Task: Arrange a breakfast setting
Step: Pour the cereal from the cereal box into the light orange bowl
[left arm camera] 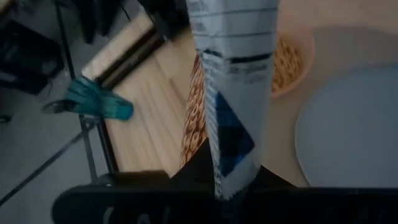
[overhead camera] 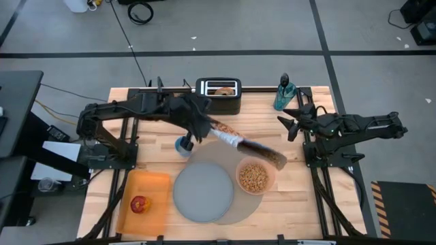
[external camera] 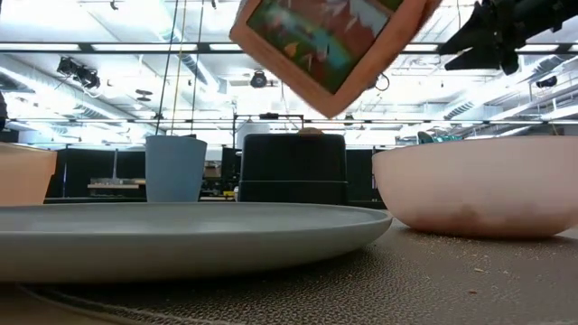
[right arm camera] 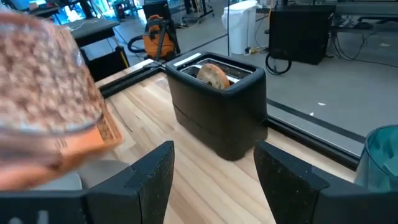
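My left gripper (overhead camera: 201, 126) is shut on a cereal box (overhead camera: 248, 145), which slants down over the translucent pink bowl of tan cereal (overhead camera: 255, 177). The bowl stands on the right part of the round grey mat (overhead camera: 240, 206), beside the blue-grey plate (overhead camera: 202, 192). The small red apple (overhead camera: 139, 204) lies on the orange board (overhead camera: 153, 185). The toasted bagel (overhead camera: 222, 89) sticks up out of the black toaster (overhead camera: 219, 99). My right gripper (right arm camera: 211, 180) is open and empty above the table's right side, facing the toaster. No spoon shows. My left gripper holds the cereal box by its upper end (left arm camera: 231, 163), the end away from the bowl, pinched between the two fingers; the gripper body hides the exact place. The box is lifted clear, tilted, with its lower end (overhead camera: 278, 159) above the bowl's far rim.
A light blue cup (overhead camera: 184, 144) stands left of the mat, under the left arm. A teal bottle (overhead camera: 284, 94) stands at the far right, near the right arm. The near right part of the wooden tabletop (overhead camera: 300, 204) is bare.
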`<state>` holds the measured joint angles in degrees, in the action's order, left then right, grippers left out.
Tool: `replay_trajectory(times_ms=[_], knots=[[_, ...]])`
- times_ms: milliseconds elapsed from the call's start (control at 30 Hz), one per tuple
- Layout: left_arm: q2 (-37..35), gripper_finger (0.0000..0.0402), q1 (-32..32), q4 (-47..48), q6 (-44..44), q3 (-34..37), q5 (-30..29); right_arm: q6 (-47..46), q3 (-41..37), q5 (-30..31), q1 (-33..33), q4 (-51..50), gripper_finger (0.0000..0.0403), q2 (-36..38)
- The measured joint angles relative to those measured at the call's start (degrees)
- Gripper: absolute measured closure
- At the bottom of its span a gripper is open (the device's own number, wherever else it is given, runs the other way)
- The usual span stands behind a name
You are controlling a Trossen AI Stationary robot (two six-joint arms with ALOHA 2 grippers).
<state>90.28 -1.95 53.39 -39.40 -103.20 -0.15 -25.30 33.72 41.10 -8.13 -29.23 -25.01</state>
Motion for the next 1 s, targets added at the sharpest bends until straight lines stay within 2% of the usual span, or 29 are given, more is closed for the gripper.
replay_trajectory(times_ms=[267,700,1000], knots=[[-3.34,0.039,-3.19,-7.2,1.56,-0.02,8.14,0.42,-0.01,0.08,0.01,-0.25,0.0175,1.58],[-6.06,0.039,-6.68,-19.14,10.41,0.0,20.26,0.33,0.01,-0.21,0.01,-0.22,0.0175,2.53],[-11.04,0.039,-11.66,-24.29,14.79,0.0,22.21,0.12,0.01,-1.16,0.01,-0.41,0.0175,2.53]])
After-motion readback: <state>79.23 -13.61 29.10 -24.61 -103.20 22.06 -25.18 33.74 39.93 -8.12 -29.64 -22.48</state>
